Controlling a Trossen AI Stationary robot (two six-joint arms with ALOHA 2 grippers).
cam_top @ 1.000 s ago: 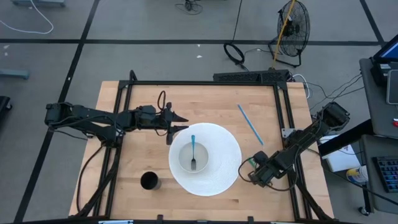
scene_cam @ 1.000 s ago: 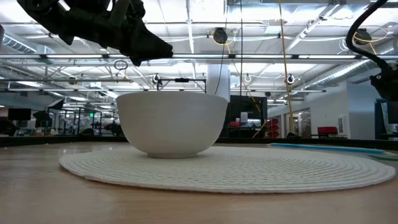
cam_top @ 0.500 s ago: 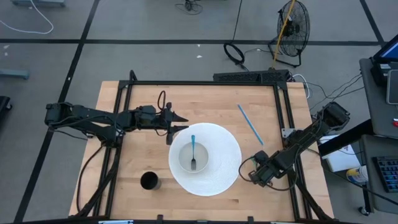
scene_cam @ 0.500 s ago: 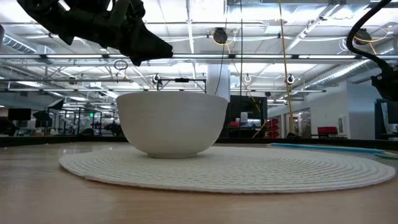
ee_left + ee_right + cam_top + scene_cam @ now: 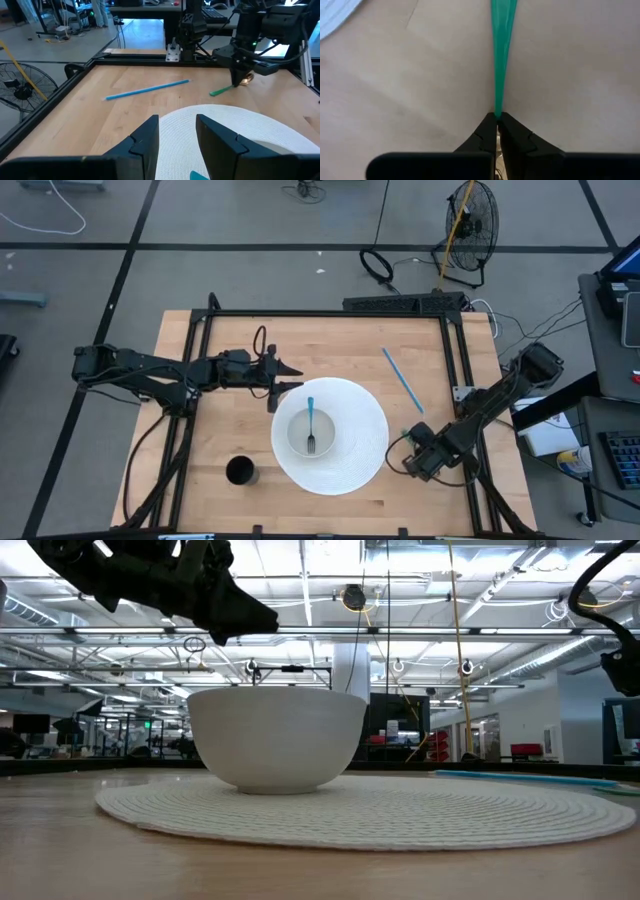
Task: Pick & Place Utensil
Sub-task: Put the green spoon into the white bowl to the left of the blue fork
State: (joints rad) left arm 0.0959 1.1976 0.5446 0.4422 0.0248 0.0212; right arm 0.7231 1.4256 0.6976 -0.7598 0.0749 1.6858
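Observation:
A thin green utensil (image 5: 502, 45) lies on the wood to the right of the round white placemat (image 5: 352, 468), and shows too in the left wrist view (image 5: 221, 91). My right gripper (image 5: 497, 116) is shut on its near end, close to the table's right rail (image 5: 411, 443). A white bowl (image 5: 293, 432) stands in the middle of the placemat with a blue fork (image 5: 311, 425) lying in it. My left gripper (image 5: 290, 377) hovers open above the placemat's far left edge, its fingers apart in its wrist view (image 5: 177, 127). My right gripper pinches the green utensil by its narrow end (image 5: 498, 102) between the two fingertips. In the left wrist view its fingers (image 5: 239, 75) point down at the table from above. The utensil runs straight out ahead of the fingers, its free end (image 5: 213, 93) on the wood.
A long blue stick (image 5: 402, 380) lies slantwise on the wood beyond the placemat's right side. A black cup (image 5: 240, 471) stands near the table's near left corner. A black metal frame (image 5: 330, 313) runs along the table's edges. Bare wood shows left of the placemat.
My right gripper has shifted a little toward the table's right edge, and has just closed on the green utensil. My left arm has kept still, and the bowl and fork have not moved.

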